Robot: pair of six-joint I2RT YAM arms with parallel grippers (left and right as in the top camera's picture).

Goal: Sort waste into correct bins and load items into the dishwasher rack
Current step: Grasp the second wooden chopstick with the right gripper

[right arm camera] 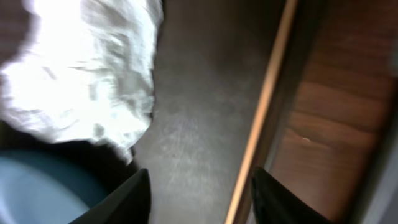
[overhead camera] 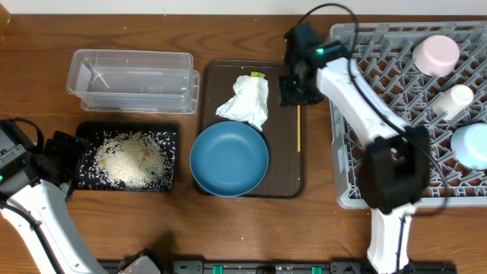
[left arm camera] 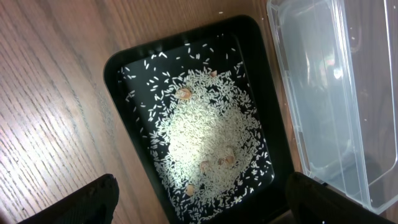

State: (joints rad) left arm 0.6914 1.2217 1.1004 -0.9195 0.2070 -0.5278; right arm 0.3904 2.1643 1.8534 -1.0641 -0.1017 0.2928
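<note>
The chopsticks [overhead camera: 298, 129] lie along the right edge of the brown serving tray [overhead camera: 285, 164], tight against its raised lip; from the right wrist they read as one thin pale line [right arm camera: 264, 106], and whether that is one stick or a pair is not clear. The right claw [overhead camera: 293, 90] hangs over their far end with its fingers spread and nothing between them [right arm camera: 199, 186], the sticks running just inside one finger. The likely trouble is the grasp: sticks this thin and this close to the lip could roll or slip out as the fingers close, or one finger could catch the lip and shift the tray. The crumpled napkin [overhead camera: 245, 101] sits just beside, the green-yellow wrapper [overhead camera: 257, 75] touching its top edge, and the big blue bowl [overhead camera: 229, 159] touches its lower edge, so a wide sweep might drag them. To the right, the rack [overhead camera: 350, 194] already holds the pink cup [overhead camera: 436, 55], the small white piece [overhead camera: 455, 99] and the small blue bowl [overhead camera: 472, 144]. Far left, the rice [overhead camera: 129, 158] lies in the black tray [overhead camera: 171, 137], next to the clear container [overhead camera: 129, 76]; the left claw [overhead camera: 65, 152] hovers there, released and empty.
</note>
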